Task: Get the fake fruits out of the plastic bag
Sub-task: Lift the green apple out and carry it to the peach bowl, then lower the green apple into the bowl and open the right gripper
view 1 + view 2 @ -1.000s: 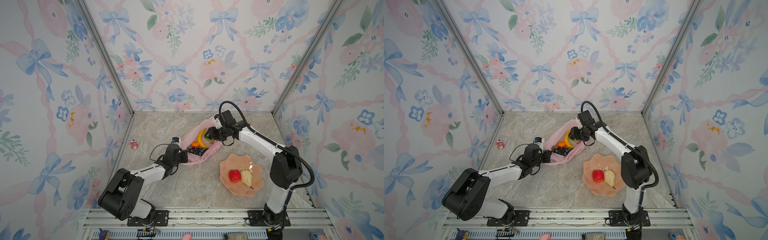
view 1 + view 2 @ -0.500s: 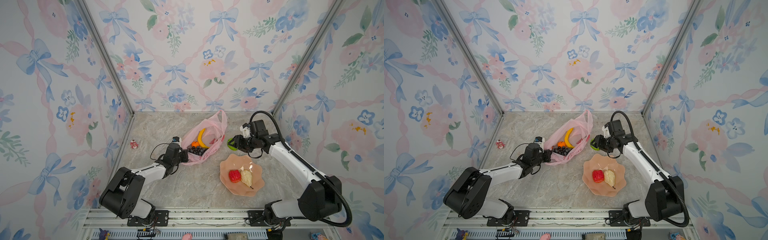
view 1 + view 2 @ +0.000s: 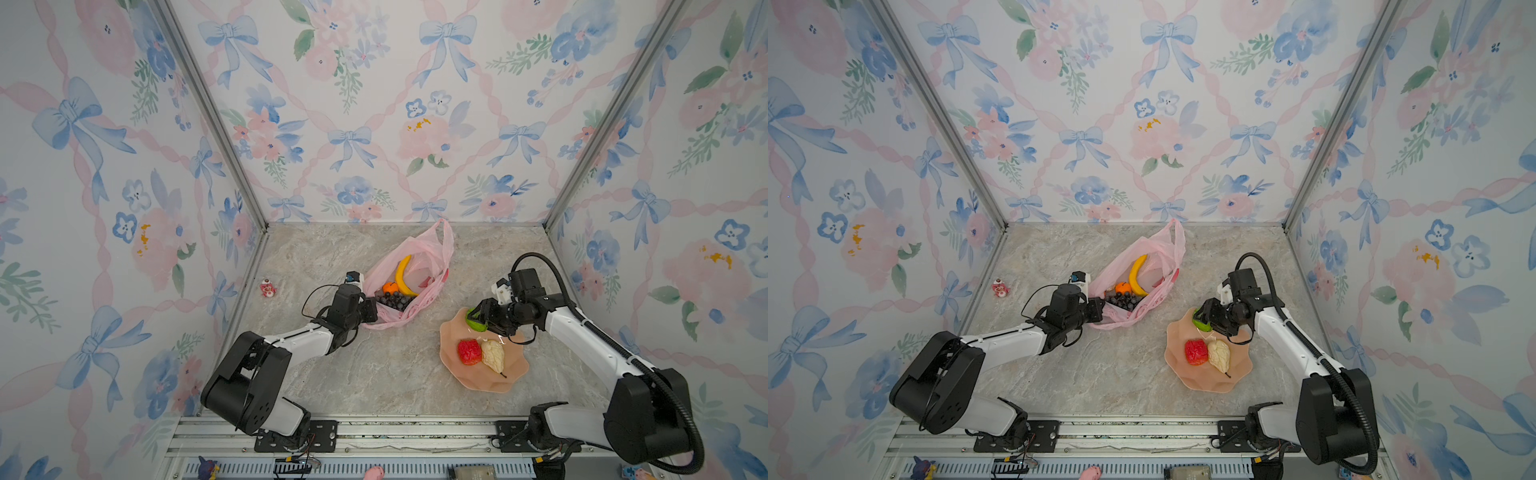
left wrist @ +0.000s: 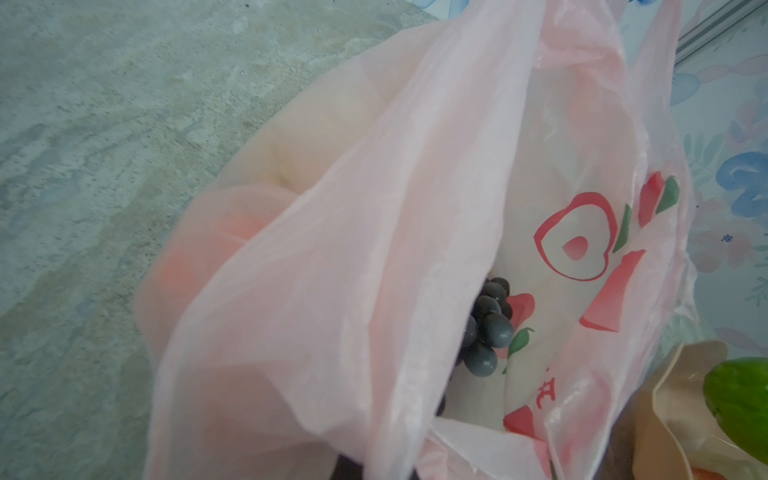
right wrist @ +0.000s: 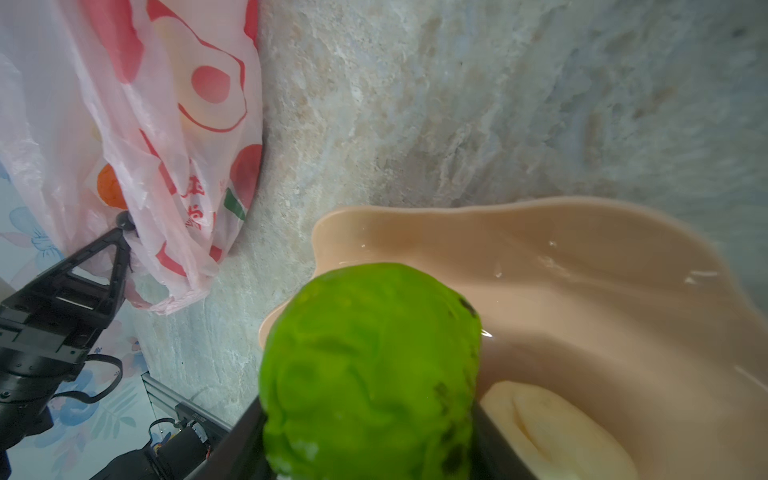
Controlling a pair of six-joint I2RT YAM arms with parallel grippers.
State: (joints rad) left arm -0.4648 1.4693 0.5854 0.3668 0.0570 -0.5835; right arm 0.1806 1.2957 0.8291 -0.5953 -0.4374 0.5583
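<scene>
- Your right fingers clamp the green fruit from both sides. They hold it at the rim of the peach plate nearest the bag, and the plate sits toward the front-right corner of the worktop.
- On the plate a red fruit and a pale pear lie touching each other, near the drop spot.
- Your left fingers are pressed together on the near lip of the plastic bag, pinching the thin film so the mouth gapes. The bag lies mid-worktop, toward the back edge.
- Inside it the banana, an orange and the dark grapes wait, so the job looks roughly half done.
- Risk one: the green fruit hangs over the scalloped rim, not the plate's middle. Let go here and it could strike the edge, tip out and roll across the worktop.
- Risk two: carry it further in and drop it from height, and it could knock the red fruit or pear off the shallow plate.
- Risk three: the film in your left pinch is slippery and light. A tug may tear it, slide it free or drag the whole bag, folding the mouth over the fruits inside.
- A small red-and-white figurine stands by the left edge, well apart from all this.
</scene>
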